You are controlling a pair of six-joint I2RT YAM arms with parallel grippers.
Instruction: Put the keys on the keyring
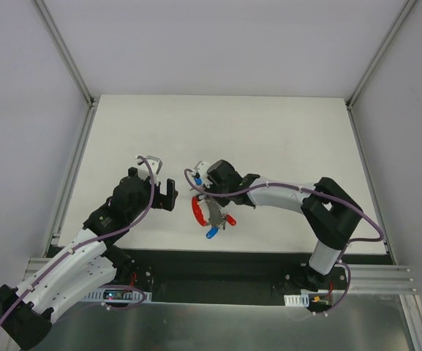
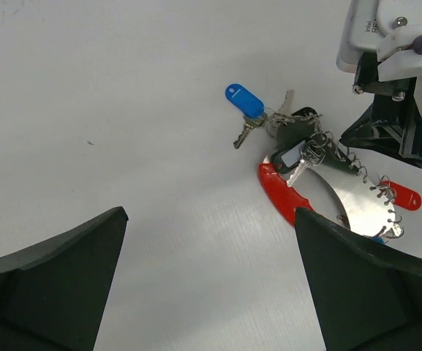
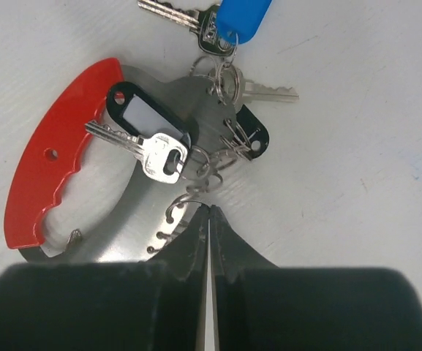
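The keyring (image 3: 50, 146) is a silvery metal plate with a curved red grip, wire loops and small rings; it lies on the white table (image 1: 284, 139). On its rings hang a blue-headed key (image 3: 240, 18), a black tag with a whitish label (image 3: 148, 117), a silver key (image 3: 156, 157) and a black-headed key (image 3: 251, 131). My right gripper (image 3: 209, 208) is shut, its tips pinching a thin wire loop at the plate's edge. My left gripper (image 2: 209, 219) is open and empty, left of the bunch (image 2: 298, 157). From above, the red grip (image 1: 196, 210) lies left of the right gripper (image 1: 212, 201), and the left gripper (image 1: 161, 179) is apart.
A red key head (image 2: 404, 197) and a blue one (image 1: 212, 233) stick out of the near side of the bunch. White walls surround the table, and a metal rail (image 1: 218, 270) runs along its near edge by the arm bases.
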